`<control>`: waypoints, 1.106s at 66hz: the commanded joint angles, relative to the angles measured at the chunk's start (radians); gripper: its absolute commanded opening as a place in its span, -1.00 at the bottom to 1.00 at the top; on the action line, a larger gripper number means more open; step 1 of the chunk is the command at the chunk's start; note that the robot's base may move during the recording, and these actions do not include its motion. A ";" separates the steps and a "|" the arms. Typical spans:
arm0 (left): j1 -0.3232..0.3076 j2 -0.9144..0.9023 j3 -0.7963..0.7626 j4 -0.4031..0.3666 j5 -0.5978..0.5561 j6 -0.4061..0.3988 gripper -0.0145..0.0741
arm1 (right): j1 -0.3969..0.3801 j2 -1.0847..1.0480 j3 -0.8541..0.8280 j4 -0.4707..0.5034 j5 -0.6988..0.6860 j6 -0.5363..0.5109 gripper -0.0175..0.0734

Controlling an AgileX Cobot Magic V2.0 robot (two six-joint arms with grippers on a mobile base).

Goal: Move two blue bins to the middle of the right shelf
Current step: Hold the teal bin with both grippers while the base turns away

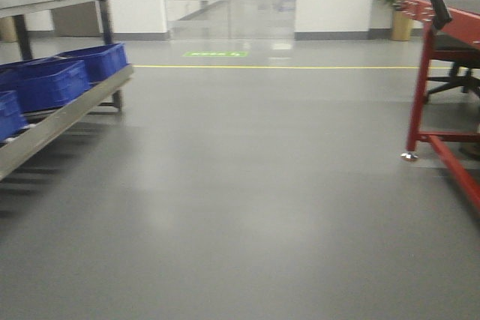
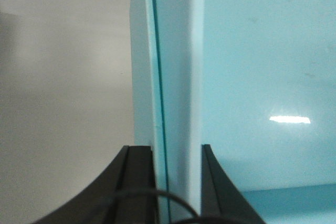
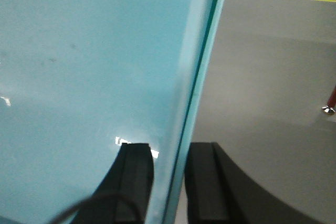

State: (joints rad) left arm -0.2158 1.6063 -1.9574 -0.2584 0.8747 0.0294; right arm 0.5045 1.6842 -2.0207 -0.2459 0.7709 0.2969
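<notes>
Left fingers [image 2: 137, 182]: clamped on the blue bin [image 2: 252, 66] wall.
Right fingers [image 3: 137, 177]: clamped on the opposite wall.
Risk: the thin-edge grip may slip in transit; the red frame [image 1: 442, 73], right, may snag it.

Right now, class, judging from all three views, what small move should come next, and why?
Probably turn a little to the right. The left gripper and right gripper each have fingers closed on a wall of the pale blue bin, so it looks carried, and the red shelf stands at the front view's right edge, off centre.
</notes>
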 commanded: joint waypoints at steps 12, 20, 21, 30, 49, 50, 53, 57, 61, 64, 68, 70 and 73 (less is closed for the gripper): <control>-0.012 -0.016 -0.022 -0.096 -0.108 -0.005 -0.92 | 0.007 -0.013 -0.002 0.007 -0.085 -0.017 -0.95; -0.012 -0.016 -0.022 -0.096 -0.108 -0.005 -0.92 | 0.007 -0.013 -0.002 0.007 -0.085 -0.017 -0.95; -0.012 -0.016 -0.022 -0.096 -0.108 -0.005 -0.92 | 0.007 -0.013 -0.002 0.007 -0.085 -0.017 -0.95; -0.012 -0.016 -0.022 -0.096 -0.108 -0.005 -0.92 | 0.007 -0.013 -0.002 0.007 -0.085 -0.017 -0.95; -0.012 -0.016 -0.022 -0.096 -0.108 -0.005 -0.92 | 0.007 -0.013 -0.002 0.007 -0.085 -0.017 -0.95; -0.012 -0.016 -0.022 -0.096 -0.108 -0.005 -0.92 | 0.007 -0.013 -0.002 0.007 -0.085 -0.017 -0.95; -0.012 -0.016 -0.022 -0.096 -0.108 -0.005 -0.92 | 0.007 -0.013 -0.002 0.007 -0.085 -0.017 -0.95; -0.012 -0.016 -0.022 -0.096 -0.108 -0.005 -0.92 | 0.007 -0.013 -0.002 0.007 -0.085 -0.017 -0.95; -0.012 -0.016 -0.022 -0.096 -0.108 -0.005 -0.92 | 0.007 -0.013 -0.002 0.007 -0.085 -0.017 -0.95; -0.012 -0.016 -0.022 -0.096 -0.108 -0.005 -0.92 | 0.007 -0.013 -0.002 0.007 -0.085 -0.017 -0.95; -0.012 -0.016 -0.022 -0.096 -0.108 -0.005 -0.92 | 0.007 -0.013 -0.002 0.007 -0.085 -0.017 -0.95; -0.012 -0.016 -0.022 -0.096 -0.108 -0.005 -0.92 | 0.007 -0.013 -0.002 0.007 -0.085 -0.017 -0.95; -0.012 -0.016 -0.022 -0.096 -0.108 -0.005 -0.92 | 0.007 -0.013 -0.002 0.007 -0.085 -0.017 -0.95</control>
State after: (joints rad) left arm -0.2173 1.6063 -1.9574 -0.2584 0.8747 0.0294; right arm 0.5045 1.6842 -2.0207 -0.2459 0.7728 0.2969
